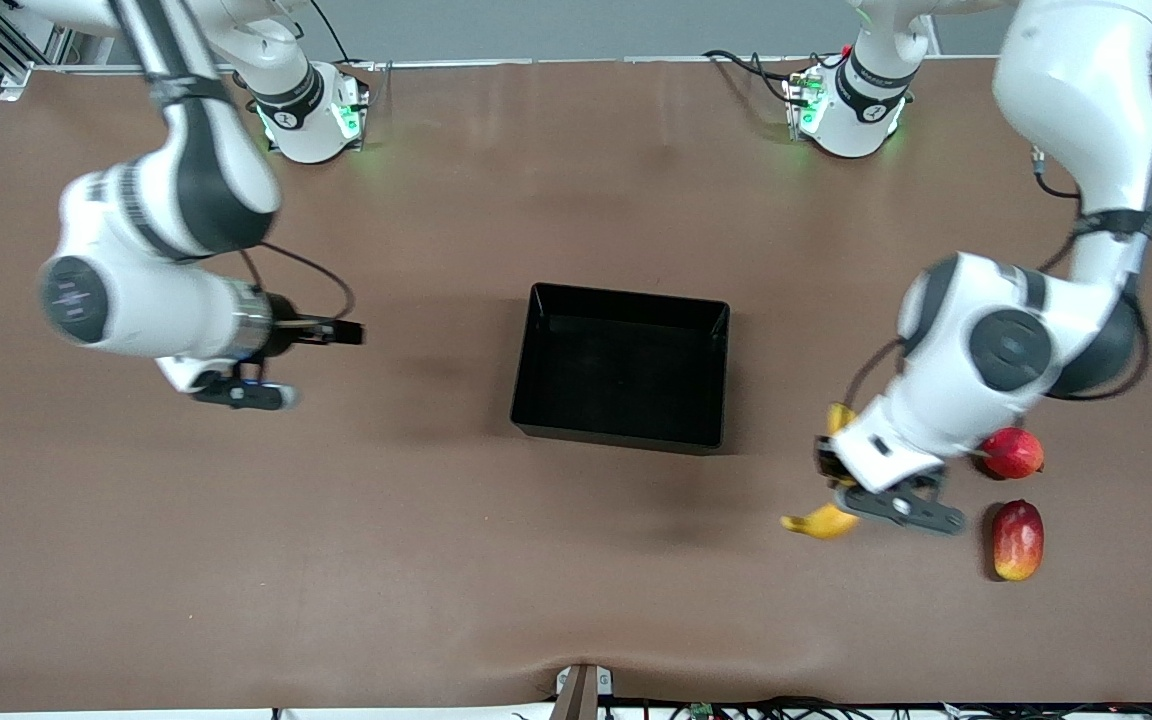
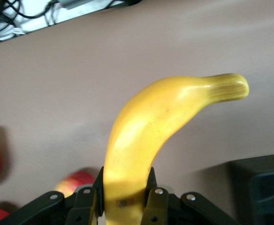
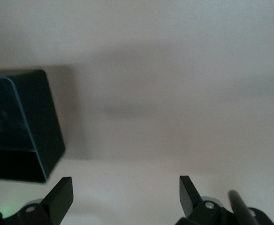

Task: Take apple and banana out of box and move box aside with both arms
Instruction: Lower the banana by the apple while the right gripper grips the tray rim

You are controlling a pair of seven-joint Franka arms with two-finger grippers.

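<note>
The black box [image 1: 622, 365] stands on the middle of the table and holds nothing. My left gripper [image 1: 833, 472] is shut on the yellow banana [image 1: 821, 522] and holds it over the table between the box and the red apple [image 1: 1012, 452]. In the left wrist view the banana [image 2: 146, 136] curves out from between the fingers [image 2: 90, 199], which press both its sides. My right gripper [image 1: 348, 332] is open and empty over the table toward the right arm's end, pointing at the box. The right wrist view shows its spread gripper [image 3: 125, 192] and a corner of the box [image 3: 19, 126].
An oval red-and-yellow mango [image 1: 1018, 540] lies nearer to the front camera than the apple, at the left arm's end. A corner of the box [image 2: 263, 183] shows in the left wrist view. The brown table [image 1: 436, 560] stretches round the box.
</note>
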